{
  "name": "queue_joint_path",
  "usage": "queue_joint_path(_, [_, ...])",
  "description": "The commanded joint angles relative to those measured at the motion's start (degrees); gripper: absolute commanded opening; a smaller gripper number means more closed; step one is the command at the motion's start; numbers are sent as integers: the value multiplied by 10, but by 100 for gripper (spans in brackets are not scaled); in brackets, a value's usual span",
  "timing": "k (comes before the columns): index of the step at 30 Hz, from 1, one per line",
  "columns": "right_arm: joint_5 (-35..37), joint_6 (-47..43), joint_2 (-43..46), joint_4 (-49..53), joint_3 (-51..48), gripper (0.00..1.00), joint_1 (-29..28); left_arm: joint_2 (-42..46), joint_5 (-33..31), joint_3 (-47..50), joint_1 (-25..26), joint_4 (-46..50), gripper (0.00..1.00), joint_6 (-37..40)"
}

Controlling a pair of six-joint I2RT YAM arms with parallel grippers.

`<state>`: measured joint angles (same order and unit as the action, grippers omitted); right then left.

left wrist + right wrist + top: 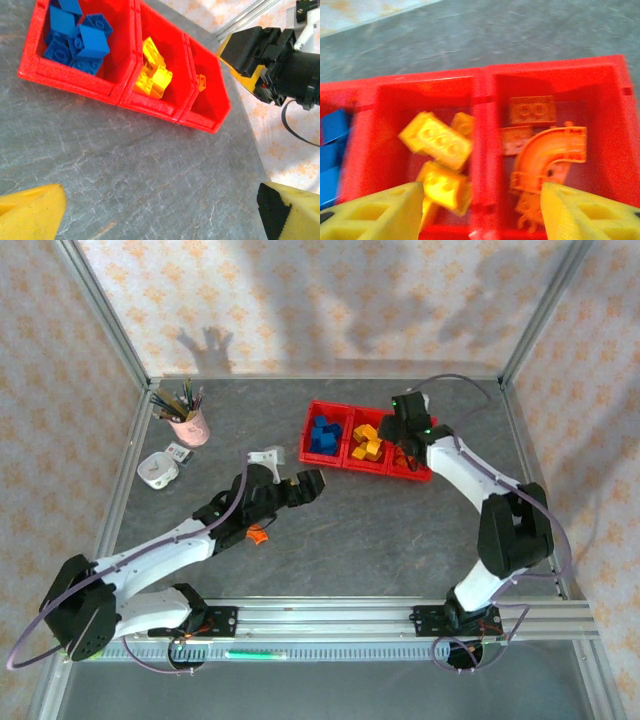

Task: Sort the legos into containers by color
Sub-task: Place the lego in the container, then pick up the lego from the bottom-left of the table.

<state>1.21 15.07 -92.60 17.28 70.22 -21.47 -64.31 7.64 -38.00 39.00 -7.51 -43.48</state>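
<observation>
Three joined red containers (345,462) stand at the back centre of the table. Blue legos (323,435) fill the left bin, yellow legos (368,443) the middle one, and orange legos (532,111) the right one, with a curved orange arch (552,155) among them. My right gripper (482,220) hovers open over the wall between the yellow legos (437,140) and the orange bin, holding nothing. My left gripper (160,220) is open over bare table in front of the containers (125,95). One orange lego (258,534) lies on the table under the left arm.
A pink cup of pencils (188,420) and a small white round object (158,469) sit at the back left. Metal frame posts and patterned walls bound the table. The right gripper (255,50) appears beyond the bins in the left wrist view.
</observation>
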Motion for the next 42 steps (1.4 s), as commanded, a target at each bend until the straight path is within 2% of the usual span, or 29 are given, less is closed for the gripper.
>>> queue_joint_path(1, [3, -5, 27, 18, -17, 65, -48, 43, -47, -1, 3, 39, 99, 8])
queue_joint_path(11, [-3, 9, 29, 7, -33, 70, -194, 178, -130, 35, 2, 168, 99, -18])
queue_joint_path(20, [-23, 9, -28, -30, -27, 75, -319, 310, -199, 45, 2, 332, 99, -60])
queue_joint_path(27, [-37, 7, -83, -49, -16, 77, -399, 375, -234, 33, 2, 430, 99, -103])
queue_joint_path(31, [-54, -17, -113, -68, -11, 80, -435, 403, -249, 26, 2, 467, 99, -120])
queue_joint_path(36, [-39, -32, -166, -73, 22, 80, -463, 423, -269, 14, 2, 506, 99, -136])
queue_joint_path(42, [-17, -19, -219, -75, 57, 80, -471, 436, -282, 10, 2, 523, 99, -144])
